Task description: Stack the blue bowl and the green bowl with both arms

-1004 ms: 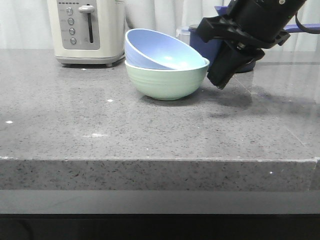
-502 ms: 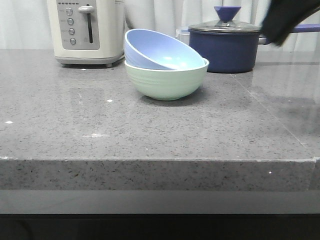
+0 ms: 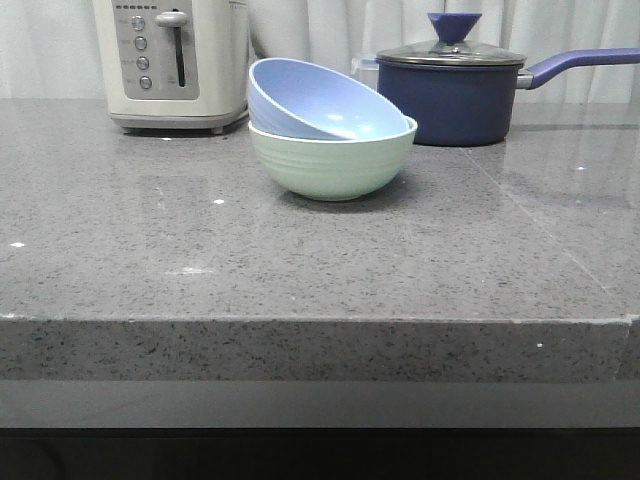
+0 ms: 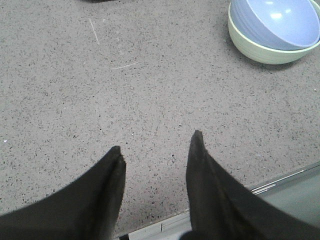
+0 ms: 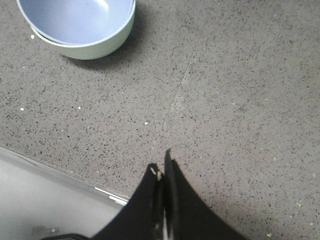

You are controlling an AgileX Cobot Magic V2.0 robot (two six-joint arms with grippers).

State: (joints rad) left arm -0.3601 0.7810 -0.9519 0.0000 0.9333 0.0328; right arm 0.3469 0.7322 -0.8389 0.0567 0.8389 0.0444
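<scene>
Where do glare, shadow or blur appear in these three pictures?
Front view: sharp, with a glossy sheen on the countertop at the right and a soft shadow under the green bowl. Left wrist view: bright highlights inside the blue bowl; the left gripper is a dark, soft-edged silhouette. Right wrist view: the green bowl casts a shadow; the right gripper is dark.

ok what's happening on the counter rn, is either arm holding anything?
Nothing is being held. The blue bowl sits inside the green bowl, tilted rather than nested flat, on the grey counter. The left claw is open and the right claw is shut on nothing, both over bare counter away from the bowls. Neither arm shows in the front view.
</scene>
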